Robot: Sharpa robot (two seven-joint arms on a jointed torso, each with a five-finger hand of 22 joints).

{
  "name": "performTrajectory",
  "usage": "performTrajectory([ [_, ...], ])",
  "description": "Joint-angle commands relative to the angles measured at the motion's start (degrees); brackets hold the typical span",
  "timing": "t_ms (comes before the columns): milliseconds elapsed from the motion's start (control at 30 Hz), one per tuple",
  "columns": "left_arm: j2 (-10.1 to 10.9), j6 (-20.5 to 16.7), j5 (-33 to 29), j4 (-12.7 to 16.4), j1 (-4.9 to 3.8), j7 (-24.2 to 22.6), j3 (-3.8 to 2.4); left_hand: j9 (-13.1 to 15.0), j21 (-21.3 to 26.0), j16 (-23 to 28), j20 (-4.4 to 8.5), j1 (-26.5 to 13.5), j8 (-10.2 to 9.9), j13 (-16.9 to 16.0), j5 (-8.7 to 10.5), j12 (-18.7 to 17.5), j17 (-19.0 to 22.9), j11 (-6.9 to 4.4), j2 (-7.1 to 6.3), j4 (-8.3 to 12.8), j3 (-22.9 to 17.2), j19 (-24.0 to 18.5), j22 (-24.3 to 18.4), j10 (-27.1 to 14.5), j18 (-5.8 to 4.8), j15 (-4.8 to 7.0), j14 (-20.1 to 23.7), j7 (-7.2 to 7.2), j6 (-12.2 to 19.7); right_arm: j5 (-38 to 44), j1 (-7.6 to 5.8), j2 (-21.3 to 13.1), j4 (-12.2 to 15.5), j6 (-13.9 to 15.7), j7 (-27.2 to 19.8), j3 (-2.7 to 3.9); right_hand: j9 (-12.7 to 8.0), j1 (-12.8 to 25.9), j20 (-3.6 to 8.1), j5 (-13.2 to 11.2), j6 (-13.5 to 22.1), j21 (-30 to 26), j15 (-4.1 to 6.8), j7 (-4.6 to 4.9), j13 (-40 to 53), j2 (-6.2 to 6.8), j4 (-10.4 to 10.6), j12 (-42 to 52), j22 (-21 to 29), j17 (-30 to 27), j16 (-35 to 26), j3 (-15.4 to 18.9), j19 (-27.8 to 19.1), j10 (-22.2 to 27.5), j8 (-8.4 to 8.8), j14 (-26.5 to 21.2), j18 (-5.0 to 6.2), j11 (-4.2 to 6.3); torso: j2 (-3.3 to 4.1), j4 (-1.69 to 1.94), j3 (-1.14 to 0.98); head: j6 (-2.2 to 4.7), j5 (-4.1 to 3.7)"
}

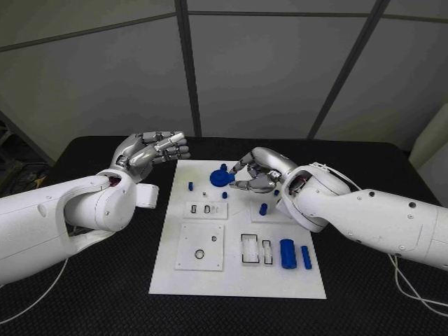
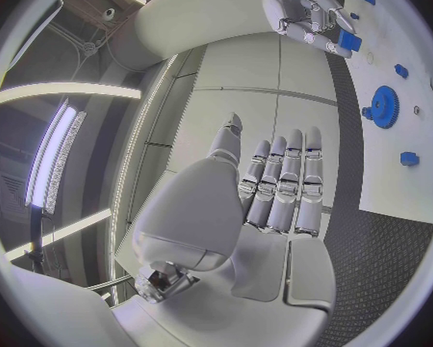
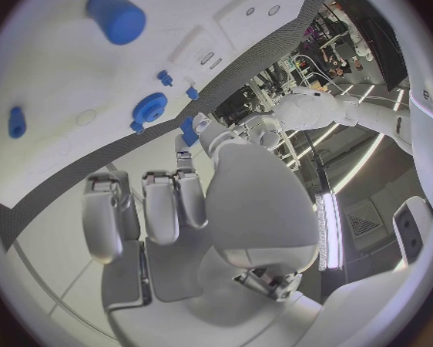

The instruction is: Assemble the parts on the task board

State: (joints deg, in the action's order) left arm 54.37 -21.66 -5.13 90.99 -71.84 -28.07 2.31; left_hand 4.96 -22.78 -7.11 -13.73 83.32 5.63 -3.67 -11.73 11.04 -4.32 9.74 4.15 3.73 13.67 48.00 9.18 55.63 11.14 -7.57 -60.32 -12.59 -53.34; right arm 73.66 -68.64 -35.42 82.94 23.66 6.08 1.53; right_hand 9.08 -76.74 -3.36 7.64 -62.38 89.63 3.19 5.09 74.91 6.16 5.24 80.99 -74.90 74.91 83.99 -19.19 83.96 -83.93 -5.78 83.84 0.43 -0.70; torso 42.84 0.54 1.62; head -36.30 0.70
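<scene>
The white task board (image 1: pixel 239 276) lies in the middle of the black table. A blue gear (image 1: pixel 221 178) sits on its far end; it also shows in the left wrist view (image 2: pixel 383 106) and the right wrist view (image 3: pixel 150 108). My right hand (image 1: pixel 256 172) hovers just right of the gear and pinches a small blue part (image 2: pixel 348 40) at its fingertips, seen beside the thumb (image 3: pixel 189 128). My left hand (image 1: pixel 151 150) is raised off the board's far left corner, fingers stretched out side by side (image 2: pixel 279 181), holding nothing.
A thick blue cylinder (image 1: pixel 287 253) and a thinner one (image 1: pixel 306 257) lie at the board's near right. Small blue pegs (image 1: pixel 191 186) (image 1: pixel 263 208) stand on the board. Recessed slots (image 1: pixel 250 249) and a square plate with a ring (image 1: pixel 200 246) take up its near half.
</scene>
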Motion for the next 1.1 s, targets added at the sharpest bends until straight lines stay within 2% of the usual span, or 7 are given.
performTrajectory([
  [33,-0.26,0.73,-0.23,-0.17,-0.12,-0.09,-0.06,-0.09,-0.14,0.24,-0.10,0.07,-0.30,0.05,0.22,-0.23,0.08,0.23,0.66,0.32,0.14,-0.22,-0.08,0.03,-0.84,-0.32,-0.09,0.02,-0.43,5.58,-0.07,1.32,-0.08,-0.37,2.68,-0.22,0.11,0.71,0.36,0.37,-0.38,0.37,0.37,-0.09,8.10,0.08,-0.02,0.24,-15.10,1.15,0.12,0.01,6.04,-2.21,-0.06,3.39,-0.43,0.33,0.02,-0.03,0.02,-0.13,0.37],
  [200,-0.57,0.73,-0.26,-0.40,-0.14,-0.03,-0.06,-0.09,-0.14,0.24,-0.10,0.07,-0.30,0.05,0.22,-0.23,0.08,0.23,0.66,0.32,0.14,-0.22,-0.08,0.03,-0.84,-0.32,-0.09,0.02,-0.43,8.77,0.11,3.81,-0.64,-1.19,3.91,-1.14,0.16,0.74,0.40,0.65,-0.46,0.37,0.41,-0.13,8.16,0.05,-0.09,0.30,-15.10,1.23,0.15,-0.04,6.04,-2.24,-0.01,3.41,-0.43,0.37,0.01,-0.10,0.01,-0.33,0.73],
  [367,-0.74,0.81,-0.27,-0.43,-0.14,0.03,-0.06,-0.09,-0.14,0.24,-0.10,0.07,-0.30,0.05,0.22,-0.23,0.08,0.23,0.66,0.32,0.14,-0.22,-0.08,0.03,-0.84,-0.32,-0.09,0.02,-0.43,10.88,0.46,5.39,-1.17,-2.08,5.00,-1.81,0.18,0.76,0.41,0.75,-0.48,0.37,0.42,-0.14,8.17,0.03,-0.11,0.31,-15.10,1.24,0.15,-0.06,6.04,-2.25,0.01,3.41,-0.43,0.39,0.07,-0.05,-0.08,-0.58,0.83],
  [467,-0.75,0.85,-0.28,-0.40,-0.14,0.05,-0.06,-0.09,-0.14,0.24,-0.10,0.07,-0.30,0.05,0.22,-0.23,0.08,0.23,0.66,0.32,0.14,-0.22,-0.08,0.03,-0.84,-0.32,-0.09,0.02,-0.43,11.70,0.64,5.97,-1.50,-2.53,5.60,-2.08,0.20,0.91,0.44,0.93,-0.43,0.37,0.44,-0.11,8.09,0.09,-0.11,0.20,-15.10,1.09,0.09,-0.03,6.04,-2.20,0.12,3.38,-0.43,0.38,0.02,-0.11,-0.06,-0.79,0.93],
  [700,-0.81,0.96,-0.28,-0.43,-0.14,0.07,-0.06,-0.09,-0.14,0.24,-0.10,0.07,-0.30,0.05,0.22,-0.23,0.08,0.23,0.66,0.32,0.14,-0.22,-0.08,0.03,-0.84,-0.32,-0.09,0.02,-0.43,13.02,1.23,6.86,-1.98,-3.36,6.85,-2.39,0.21,0.98,0.45,0.99,-0.42,0.37,0.45,-0.11,8.12,0.10,-0.09,0.24,-15.10,1.12,0.10,-0.02,6.04,-2.22,0.16,3.38,-0.43,0.38,0.06,-0.14,-0.10,-1.14,1.17],
  [1033,-0.96,1.20,-0.28,-0.56,-0.13,0.15,-0.06,-0.10,-0.15,0.29,-0.11,-0.04,-0.34,0.04,0.24,-0.28,0.07,0.23,0.73,0.37,0.22,-0.23,-0.09,0.07,-0.84,-0.33,-0.12,0.03,-0.47,14.07,1.86,7.50,-1.98,-4.35,7.72,-2.63,0.22,1.01,0.45,1.02,-0.43,0.37,0.45,-0.12,8.12,0.09,-0.09,0.23,-15.10,1.12,0.09,-0.02,6.04,-2.22,0.17,3.38,-0.43,0.38,-0.01,-0.11,-0.04,-1.60,1.15],
  [1100,-0.97,1.23,-0.28,-0.56,-0.13,0.16,-0.06,-0.10,-0.15,0.29,-0.11,-0.04,-0.34,0.04,0.24,-0.28,0.07,0.23,0.73,0.37,0.22,-0.23,-0.09,0.07,-0.84,-0.33,-0.12,0.03,-0.47,14.24,1.92,7.53,-1.91,-4.62,7.75,-2.84,0.22,1.01,0.45,1.02,-0.43,0.37,0.45,-0.12,8.12,0.09,-0.09,0.23,-15.10,1.12,0.09,-0.02,6.04,-2.22,0.17,3.38,-0.43,0.38,0.01,-0.10,-0.04,-1.62,1.17],
])
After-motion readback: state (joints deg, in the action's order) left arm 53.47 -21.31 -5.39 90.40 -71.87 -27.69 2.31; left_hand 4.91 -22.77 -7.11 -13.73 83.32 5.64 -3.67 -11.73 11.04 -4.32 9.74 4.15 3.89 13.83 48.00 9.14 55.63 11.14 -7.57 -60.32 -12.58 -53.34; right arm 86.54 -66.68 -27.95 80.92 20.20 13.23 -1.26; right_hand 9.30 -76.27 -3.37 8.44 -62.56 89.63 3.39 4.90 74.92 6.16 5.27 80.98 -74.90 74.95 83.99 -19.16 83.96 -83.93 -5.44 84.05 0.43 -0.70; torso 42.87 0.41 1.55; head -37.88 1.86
